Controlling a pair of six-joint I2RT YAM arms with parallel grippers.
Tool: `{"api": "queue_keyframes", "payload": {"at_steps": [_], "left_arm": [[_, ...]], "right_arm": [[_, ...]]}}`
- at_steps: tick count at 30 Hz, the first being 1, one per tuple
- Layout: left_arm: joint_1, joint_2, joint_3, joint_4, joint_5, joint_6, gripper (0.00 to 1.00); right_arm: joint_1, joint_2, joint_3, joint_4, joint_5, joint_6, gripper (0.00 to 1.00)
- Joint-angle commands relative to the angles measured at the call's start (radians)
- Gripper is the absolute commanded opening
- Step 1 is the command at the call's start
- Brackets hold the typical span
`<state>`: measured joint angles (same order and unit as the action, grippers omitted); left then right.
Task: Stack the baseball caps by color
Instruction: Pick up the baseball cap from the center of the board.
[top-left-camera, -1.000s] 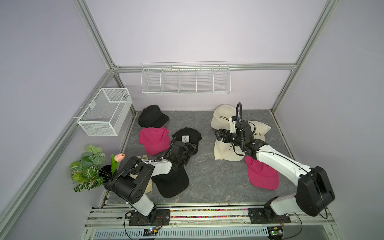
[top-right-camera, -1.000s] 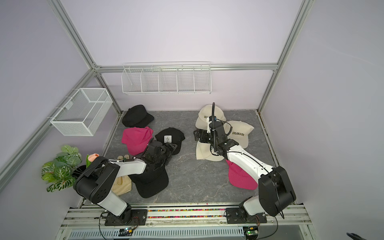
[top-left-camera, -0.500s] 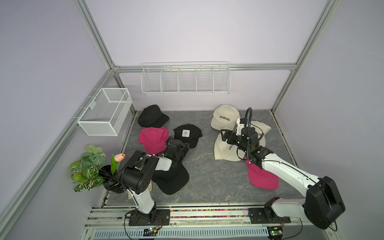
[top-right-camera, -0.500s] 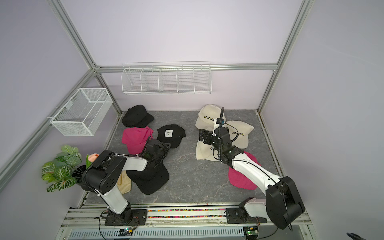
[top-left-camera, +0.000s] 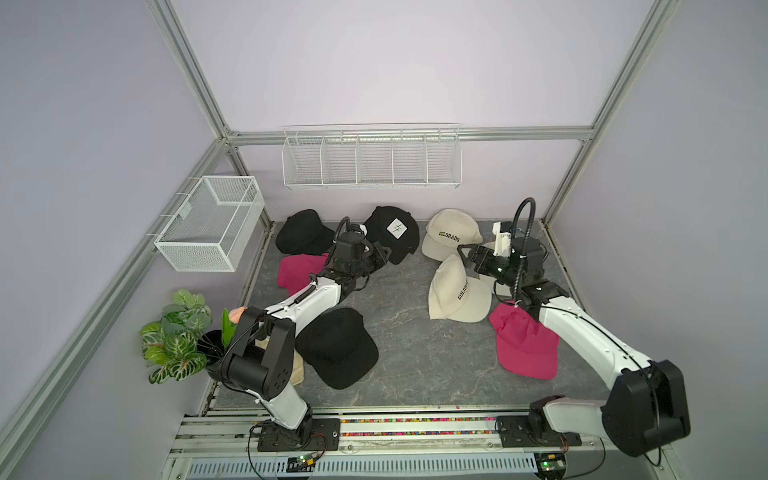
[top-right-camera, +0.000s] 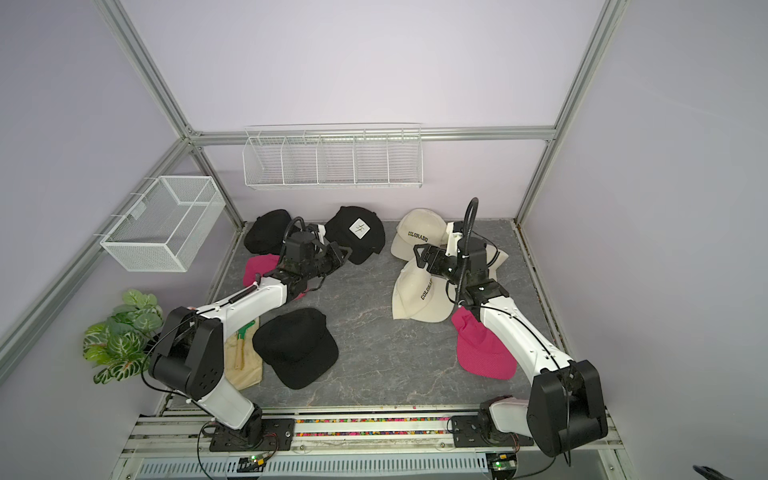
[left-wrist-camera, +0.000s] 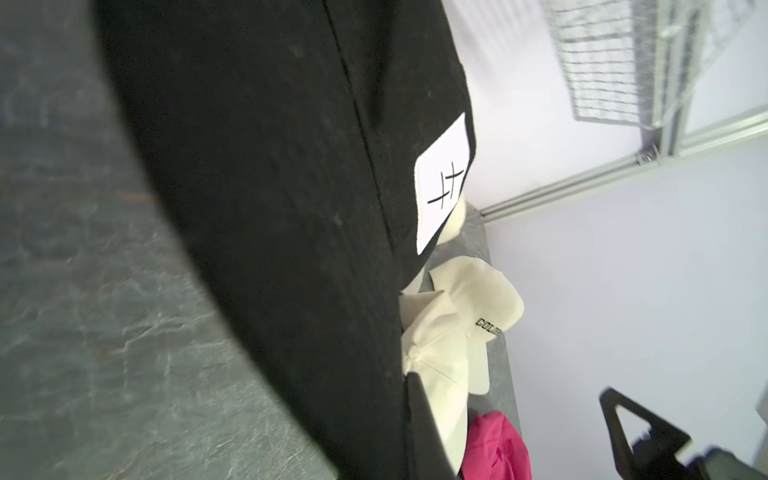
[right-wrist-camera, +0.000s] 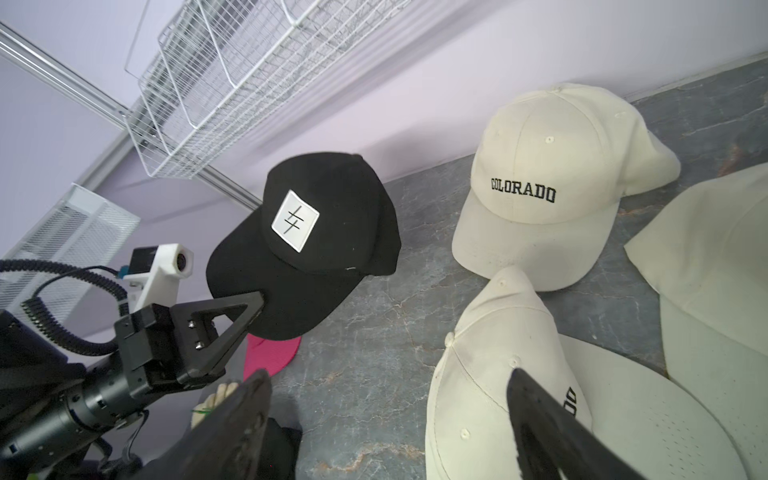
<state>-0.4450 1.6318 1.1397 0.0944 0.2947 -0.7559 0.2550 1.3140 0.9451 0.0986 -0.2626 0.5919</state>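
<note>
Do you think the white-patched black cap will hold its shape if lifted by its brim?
Likely yes: the patched black cap shows a domed crown and its brim looks flat and stiff. Pinched at the brim edge, it may tilt.

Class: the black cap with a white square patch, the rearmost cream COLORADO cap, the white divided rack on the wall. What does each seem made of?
Black cap with a white square patch: matte woven fabric, probably cotton; stitched seam. Rearmost cream COLORADO cap: similar cloth, embroidered letters, sewn eyelets. White divided rack: likely coated metal wire; open grid.
</note>
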Motion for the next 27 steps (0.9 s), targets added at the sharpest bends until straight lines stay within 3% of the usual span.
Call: {"api": "queue_keyframes", "payload": {"at_steps": [1, 3, 8, 13, 20, 27], "left_arm": [[0.002, -0.068, 0.044, -0.157, 0.041, 0.168, 0.00], [0.003, -0.072, 0.078, -0.182, 0.088, 0.200, 0.00], [0.005, -0.062, 0.179, -0.223, 0.384, 0.243, 0.00], [0.005, -0.025, 0.302, -0.348, 0.616, 0.287, 0.00], [0.005, 0.005, 0.331, -0.367, 0.699, 0.291, 0.00], [-0.001, 0.028, 0.347, -0.346, 0.818, 0.295, 0.00]], "right_arm": [[-0.043, 0.009, 0.020, 0.037, -0.220, 0.052, 0.89], [-0.045, 0.018, 0.013, 0.088, -0.266, 0.094, 0.89], [-0.082, 0.051, 0.023, 0.236, -0.387, 0.209, 0.89], [-0.087, 0.052, 0.014, 0.290, -0.365, 0.261, 0.89], [-0.094, 0.057, -0.060, 0.622, -0.412, 0.415, 0.89], [-0.094, 0.076, -0.060, 0.657, -0.456, 0.391, 0.89]]}}
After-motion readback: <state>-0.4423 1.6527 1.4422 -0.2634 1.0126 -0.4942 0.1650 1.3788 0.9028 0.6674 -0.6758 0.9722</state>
